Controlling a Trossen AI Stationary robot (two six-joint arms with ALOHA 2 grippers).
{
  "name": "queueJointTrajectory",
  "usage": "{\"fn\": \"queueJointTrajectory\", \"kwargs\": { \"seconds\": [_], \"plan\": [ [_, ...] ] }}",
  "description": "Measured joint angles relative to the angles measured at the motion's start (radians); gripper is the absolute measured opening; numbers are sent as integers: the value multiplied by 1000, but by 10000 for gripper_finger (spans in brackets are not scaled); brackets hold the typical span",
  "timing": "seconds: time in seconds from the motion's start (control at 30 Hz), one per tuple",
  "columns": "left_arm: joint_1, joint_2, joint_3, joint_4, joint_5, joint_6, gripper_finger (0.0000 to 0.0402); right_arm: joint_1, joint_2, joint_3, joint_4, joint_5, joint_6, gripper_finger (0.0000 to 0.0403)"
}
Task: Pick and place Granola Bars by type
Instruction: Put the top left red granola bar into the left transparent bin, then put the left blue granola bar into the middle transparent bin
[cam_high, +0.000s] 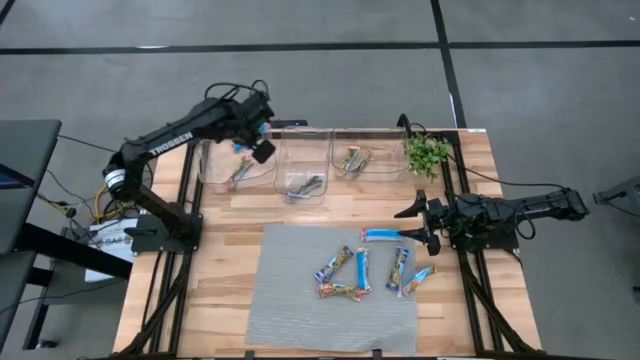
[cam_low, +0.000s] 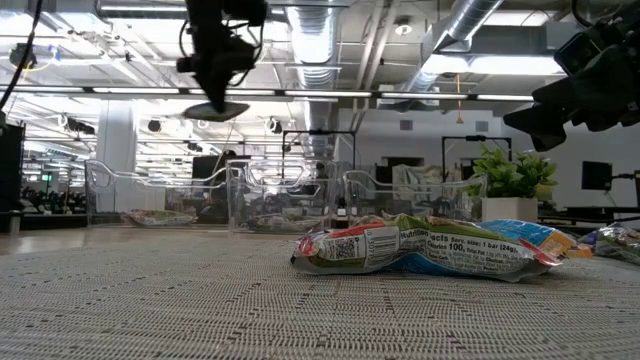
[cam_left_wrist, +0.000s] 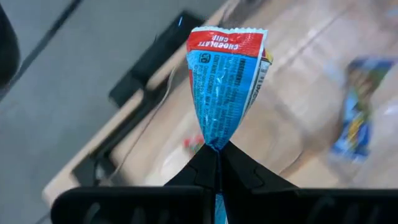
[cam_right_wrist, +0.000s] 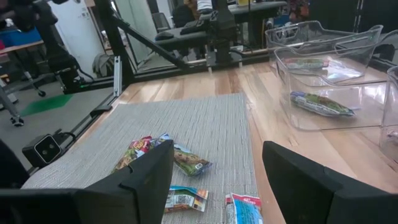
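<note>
Six bars (cam_high: 362, 268) on your mat (cam_high: 300, 310); left gripper (cam_high: 250, 142) pinches a blue bar (cam_left_wrist: 225, 81) over the left bin (cam_high: 215, 165); right gripper (cam_high: 422, 222) hangs open.

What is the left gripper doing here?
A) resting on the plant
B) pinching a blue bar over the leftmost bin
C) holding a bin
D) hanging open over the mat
B: the left gripper has its fingers shut on a blue bar, above the leftmost bin.

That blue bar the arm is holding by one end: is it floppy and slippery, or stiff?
Probably fairly stiff: pinched at one end by the left gripper, the blue bar stands out straight rather than drooping. It looks light, since a narrow pinch carries it. The glossy wrapper crumples at the pinch, so it may be slippery.
</note>
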Motion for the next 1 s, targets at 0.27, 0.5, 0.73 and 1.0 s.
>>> {"fn": "queueJointTrajectory", "kwargs": {
  "seconds": [0.27, 0.5, 0.73, 1.0],
  "plan": [
    [55, -4, 0, -121, 0, 4, 2, 0, 0, 0, 0, 0, 0, 240],
    [62, -4, -23, -125, 17, 40, 3, 0, 0, 0, 0, 0, 0, 240],
    [62, -4, -102, -97, 24, 61, 56, 0, 0, 0, 0, 0, 0, 240],
    [63, -3, -198, -26, 21, 89, 143, 0, 0, 0, 0, 0, 0, 240]
  ]
}}
